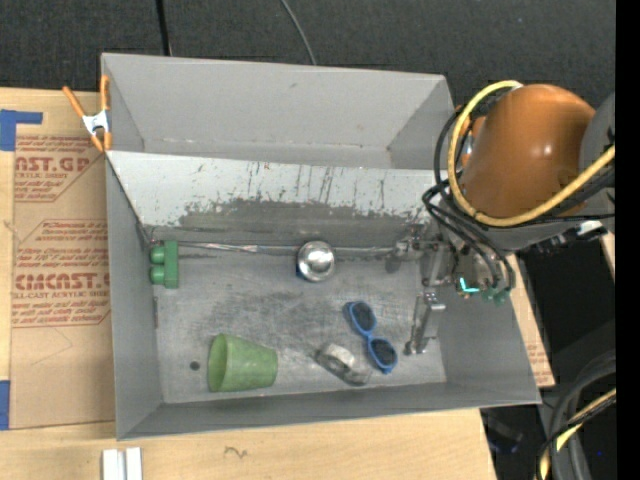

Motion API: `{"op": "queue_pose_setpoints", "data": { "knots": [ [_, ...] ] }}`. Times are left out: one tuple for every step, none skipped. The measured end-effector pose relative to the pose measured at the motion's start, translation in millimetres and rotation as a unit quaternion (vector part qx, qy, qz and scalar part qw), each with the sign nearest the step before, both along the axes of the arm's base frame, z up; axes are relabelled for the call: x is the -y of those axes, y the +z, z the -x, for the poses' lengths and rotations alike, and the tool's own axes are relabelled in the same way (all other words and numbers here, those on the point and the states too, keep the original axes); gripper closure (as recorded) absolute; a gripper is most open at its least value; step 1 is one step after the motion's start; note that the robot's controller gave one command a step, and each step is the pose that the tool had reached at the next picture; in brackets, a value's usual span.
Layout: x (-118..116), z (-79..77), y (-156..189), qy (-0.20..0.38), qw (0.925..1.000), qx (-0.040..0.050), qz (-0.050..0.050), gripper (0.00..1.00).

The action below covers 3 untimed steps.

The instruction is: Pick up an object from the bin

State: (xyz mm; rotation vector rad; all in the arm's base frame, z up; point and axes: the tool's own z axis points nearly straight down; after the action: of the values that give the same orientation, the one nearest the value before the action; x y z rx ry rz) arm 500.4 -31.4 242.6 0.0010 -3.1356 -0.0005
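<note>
Camera view has the pincer (418, 346) low at the right side of the bin (135, 268) with nothing visible in it. I cannot tell whether it stands wide or narrow, so I judge the pick not yet made, with grasp and lift both left. Just to its left the blue sunglasses (368, 336) lie flat on the floor, long axis slanting from upper left to lower right, lower end nearest the pincer; a ball (315, 260) and a green cup (240, 364) lie farther left.
</note>
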Motion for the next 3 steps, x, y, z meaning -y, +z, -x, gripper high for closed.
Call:
{"op": "queue_pose_setpoints", "data": {
  "knots": [
    [-9.6, -25.9, -170.6, 0.027, 0.9996, 0.0056, 0.001, 0.0],
    [-17.6, 5.8, -166.8, 0.151, 0.9882, 0.0238, 0.0, 0.0],
    [35.0, 1.4, -169.4, 0.179, 0.9838, 0.0124, 0.002, 0.0]
  ]
}}
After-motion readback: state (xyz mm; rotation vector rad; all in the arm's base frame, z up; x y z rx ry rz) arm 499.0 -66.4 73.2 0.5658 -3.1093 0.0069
